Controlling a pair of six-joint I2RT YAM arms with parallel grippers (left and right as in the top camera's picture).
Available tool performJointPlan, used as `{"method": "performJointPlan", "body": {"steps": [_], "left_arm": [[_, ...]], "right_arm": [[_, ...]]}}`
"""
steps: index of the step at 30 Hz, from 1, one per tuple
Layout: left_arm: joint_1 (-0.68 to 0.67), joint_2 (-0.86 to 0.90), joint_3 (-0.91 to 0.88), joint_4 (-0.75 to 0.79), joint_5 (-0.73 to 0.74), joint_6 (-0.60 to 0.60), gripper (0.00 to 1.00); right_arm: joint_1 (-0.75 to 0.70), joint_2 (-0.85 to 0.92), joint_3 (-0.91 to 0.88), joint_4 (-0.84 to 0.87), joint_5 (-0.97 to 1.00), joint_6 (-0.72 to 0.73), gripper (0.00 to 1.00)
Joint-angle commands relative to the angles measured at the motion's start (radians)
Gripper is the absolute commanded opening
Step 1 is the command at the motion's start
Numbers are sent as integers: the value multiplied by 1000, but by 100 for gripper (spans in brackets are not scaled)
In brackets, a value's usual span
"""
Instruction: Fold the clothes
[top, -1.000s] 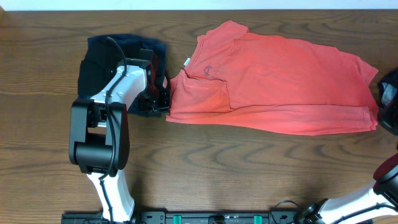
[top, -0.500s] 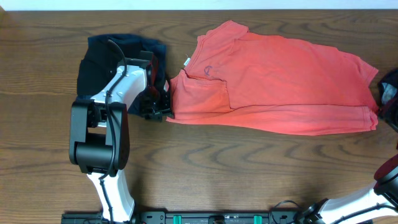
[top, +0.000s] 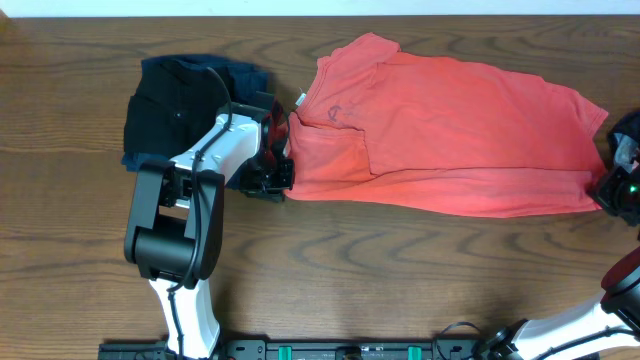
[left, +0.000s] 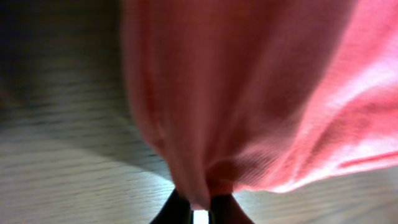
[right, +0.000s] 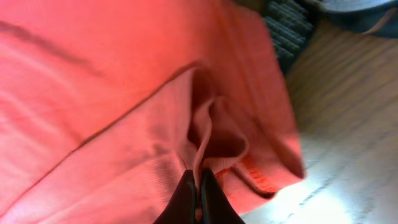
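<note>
A red T-shirt (top: 450, 130) lies spread across the table, its lower edge folded up in a long band. My left gripper (top: 281, 178) is shut on the shirt's lower left corner; the left wrist view shows red cloth (left: 249, 93) pinched between the fingertips (left: 200, 208) just above the wood. My right gripper (top: 610, 190) is shut on the shirt's lower right corner; the right wrist view shows a fold of red cloth (right: 124, 93) clamped between the fingers (right: 199, 186).
A dark folded garment (top: 175, 100) lies at the left, just behind my left arm. Dark and grey cloth (top: 625, 135) sits at the right table edge, also seen in the right wrist view (right: 292, 31).
My left gripper has moved right onto the shirt's corner and closed on it. My right gripper has come into view at the shirt's right corner.
</note>
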Motion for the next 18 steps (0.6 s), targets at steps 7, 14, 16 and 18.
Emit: {"method": "performJointPlan", "body": {"steps": [7,14,16,18], "left_arm": [[35,-3,-26,5,-132,6,6],[59,-3,-26,5,-131,6,6],[61,-3,-26,6,-132,6,6],[61,-3,-26,5,-131,10,6]], "right_arm": [[-63,-158,98,-142,59,85,1],[-83,-220,98,-294,391,300,11],[-83,-219,97,-315,431,319,12],[-83,-219,97,-325,470,330,15]]}}
